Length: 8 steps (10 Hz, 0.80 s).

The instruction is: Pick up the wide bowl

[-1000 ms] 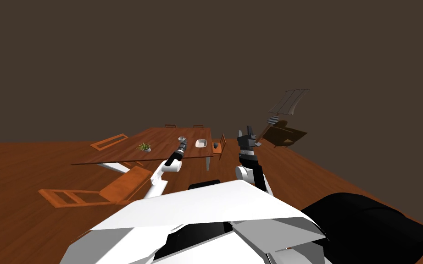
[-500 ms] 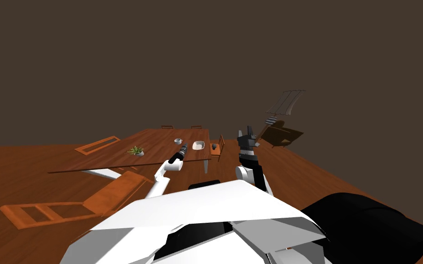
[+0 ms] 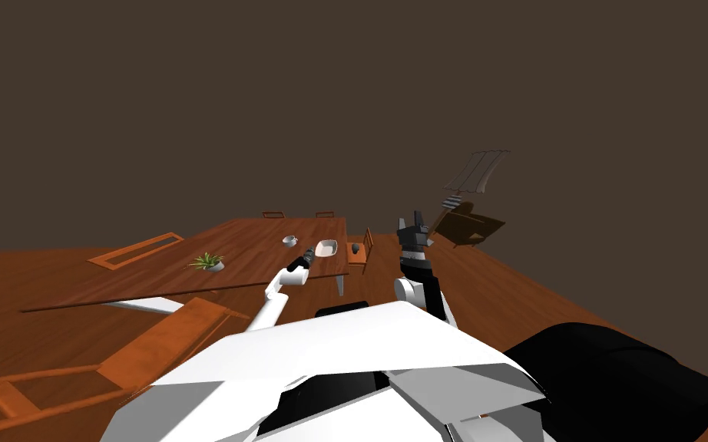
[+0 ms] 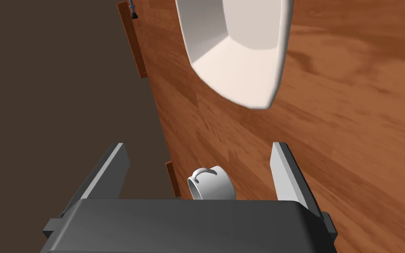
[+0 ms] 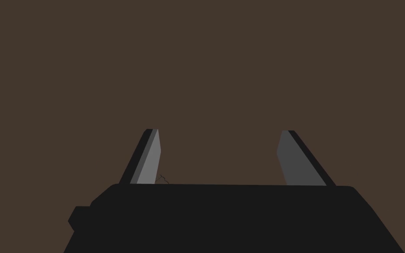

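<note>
Nearest, low on the robot's left, an orange-brown chair [image 3: 183, 330] stood by the near edge of the brown wooden table [image 3: 253, 265].

Right gripper [image 3: 415, 224] held up on the right, off the table. Fingers spread, nothing between them.

Left arm stretched forward over the table. Left gripper [image 4: 199, 147] hung above the tabletop, fingers parted wide and holding nothing; in the head view it sat just short of the wide bowl [image 3: 325, 247].

The bowl [image 4: 241, 48], white and shallow with a squared basin, rested upright on the wood near the table's right end. It lay ahead of the fingertips, not between them, and no finger touched it.

A small white cup [image 4: 210, 184] stood apart from the bowl. A potted green plant [image 3: 206, 261] stood well off to the left.

Further out, a second chair [image 3: 360, 249] stood at the table's right end, and dark furniture [image 3: 468, 224] against the brown wall.

Judgement: the reach looked nearly finished and the grasp not begun. Left to do: close the gap, set the fingers across a rim, pinch, lift.
</note>
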{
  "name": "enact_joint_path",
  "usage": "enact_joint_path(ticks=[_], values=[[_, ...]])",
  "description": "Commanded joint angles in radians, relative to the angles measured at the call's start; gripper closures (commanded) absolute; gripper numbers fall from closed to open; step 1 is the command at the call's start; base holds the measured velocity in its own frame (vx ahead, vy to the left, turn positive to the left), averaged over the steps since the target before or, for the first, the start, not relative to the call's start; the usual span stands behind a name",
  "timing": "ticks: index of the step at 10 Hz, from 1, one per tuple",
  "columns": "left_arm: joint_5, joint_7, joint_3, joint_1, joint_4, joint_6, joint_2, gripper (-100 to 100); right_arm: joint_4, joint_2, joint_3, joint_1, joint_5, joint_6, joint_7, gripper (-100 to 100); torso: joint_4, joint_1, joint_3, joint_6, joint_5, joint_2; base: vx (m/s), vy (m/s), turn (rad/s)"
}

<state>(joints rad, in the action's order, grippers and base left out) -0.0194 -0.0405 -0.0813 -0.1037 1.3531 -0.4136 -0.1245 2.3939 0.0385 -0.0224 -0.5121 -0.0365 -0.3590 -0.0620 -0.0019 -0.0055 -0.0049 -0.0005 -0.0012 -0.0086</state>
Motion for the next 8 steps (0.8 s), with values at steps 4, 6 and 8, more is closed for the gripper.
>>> enact_joint_path(ticks=[4, 6, 8], values=[[-0.005, -0.038, 0.008, -0.013, -0.084, -0.089, 0.030, -100, 0.000, 0.000, 0.000, 0.000, 0.000, 0.000, 0.000, 0, 0.000, 0.001, 0.001, 0.000, 0.000, 0.001, 0.102, -0.061, -0.028], [-0.009, -0.048, 0.009, -0.013, -0.112, -0.111, 0.041, -100, 0.000, 0.000, 0.000, 0.000, 0.000, 0.000, 0.000, 0, 0.000, 0.002, 0.001, 0.000, 0.000, 0.002, 0.079, -0.049, -0.017], [-0.008, -0.049, 0.009, -0.011, -0.120, -0.117, 0.045, -100, 0.000, 0.000, 0.000, 0.000, 0.000, 0.000, 0.000, 0, 0.001, 0.002, 0.003, 0.000, 0.001, 0.005, 0.029, -0.027, -0.007]])
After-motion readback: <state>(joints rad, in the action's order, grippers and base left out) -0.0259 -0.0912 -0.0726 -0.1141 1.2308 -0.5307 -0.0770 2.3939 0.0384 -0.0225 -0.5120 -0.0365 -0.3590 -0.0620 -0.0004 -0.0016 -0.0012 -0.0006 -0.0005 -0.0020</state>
